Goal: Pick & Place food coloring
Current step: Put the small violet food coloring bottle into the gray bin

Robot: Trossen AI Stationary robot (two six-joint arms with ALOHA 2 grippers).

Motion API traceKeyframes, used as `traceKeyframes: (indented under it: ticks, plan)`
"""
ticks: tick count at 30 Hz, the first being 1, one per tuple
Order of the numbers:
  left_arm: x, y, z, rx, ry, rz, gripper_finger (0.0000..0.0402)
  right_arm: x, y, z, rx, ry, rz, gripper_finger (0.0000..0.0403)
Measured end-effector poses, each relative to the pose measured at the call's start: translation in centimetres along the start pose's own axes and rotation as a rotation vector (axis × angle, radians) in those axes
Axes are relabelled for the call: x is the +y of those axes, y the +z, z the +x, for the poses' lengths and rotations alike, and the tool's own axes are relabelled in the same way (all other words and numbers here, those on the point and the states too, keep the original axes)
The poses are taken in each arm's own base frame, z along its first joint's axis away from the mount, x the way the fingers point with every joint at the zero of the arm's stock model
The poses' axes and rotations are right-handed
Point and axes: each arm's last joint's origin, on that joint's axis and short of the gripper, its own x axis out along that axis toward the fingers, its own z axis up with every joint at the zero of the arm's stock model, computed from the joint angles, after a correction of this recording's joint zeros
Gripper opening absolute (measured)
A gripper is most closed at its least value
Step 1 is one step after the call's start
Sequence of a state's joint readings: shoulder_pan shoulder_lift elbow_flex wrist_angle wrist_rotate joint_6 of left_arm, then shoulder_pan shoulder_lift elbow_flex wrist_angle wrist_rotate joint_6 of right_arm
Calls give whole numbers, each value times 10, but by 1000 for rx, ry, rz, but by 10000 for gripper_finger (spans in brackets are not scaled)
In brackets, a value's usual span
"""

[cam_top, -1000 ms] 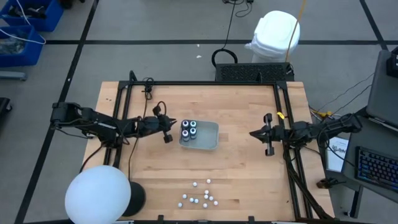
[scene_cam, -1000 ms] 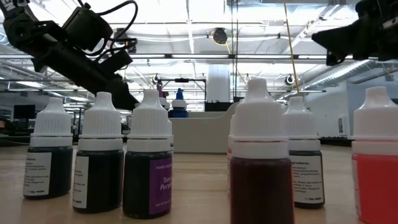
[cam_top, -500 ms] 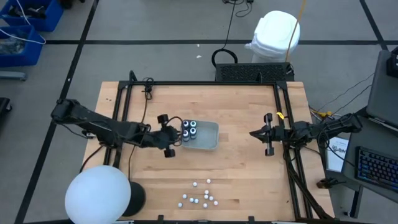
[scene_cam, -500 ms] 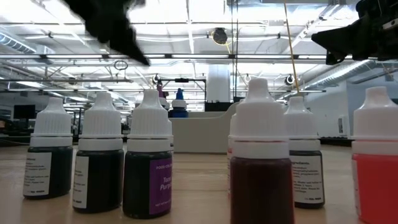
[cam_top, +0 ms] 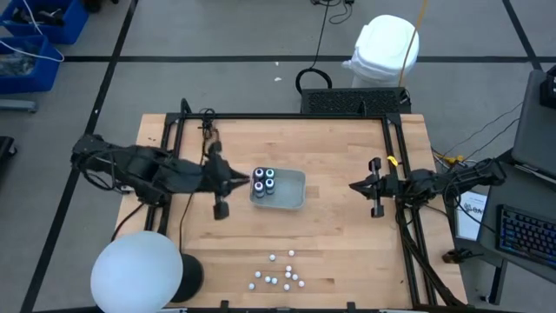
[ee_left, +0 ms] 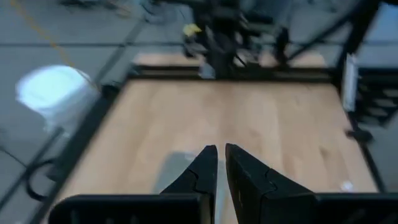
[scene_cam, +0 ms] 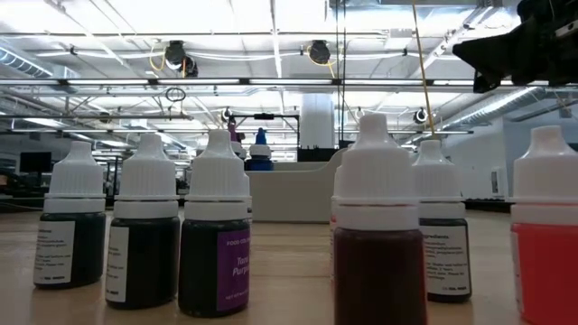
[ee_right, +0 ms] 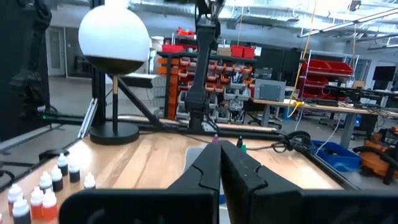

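Food coloring bottles (cam_top: 264, 183), four tiny dark rings with pale centres, sit clustered at the left end of your shallow grey tray (cam_top: 292, 193) mid-table. Your left gripper (cam_top: 239, 182) hovers high above the table, fingers nearly together, holding nothing. Your right gripper (cam_top: 354, 187) waits well apart, fingers closed, empty.

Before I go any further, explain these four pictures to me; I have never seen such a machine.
It is a robot with two dark arms at a wooden table. One camera looks straight down. One sits at tabletop height among the loose bottles. One rides on each wrist. Each arm ends in a two-finger tool. The left tool is high above the table, to the left of the grey tray, which holds four small food coloring bottles. The right tool waits at the table's right side. Both tools are shut, with nothing seen between the fingers.
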State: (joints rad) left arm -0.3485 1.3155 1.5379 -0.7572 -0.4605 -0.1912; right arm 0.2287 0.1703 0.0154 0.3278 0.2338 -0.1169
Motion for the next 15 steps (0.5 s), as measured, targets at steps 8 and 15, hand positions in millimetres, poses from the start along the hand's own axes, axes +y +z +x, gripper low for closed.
traceKeyframes:
  ticks: [8, 15]
  plan:
    - [-48, -62, 86, 329, -99, 105, 42, 0, 0, 0, -3, -1, 1, 1]
    - [-91, -98, 140, 396, -116, 140, 42, 0, 0, 0, -3, -1, -1, 1]
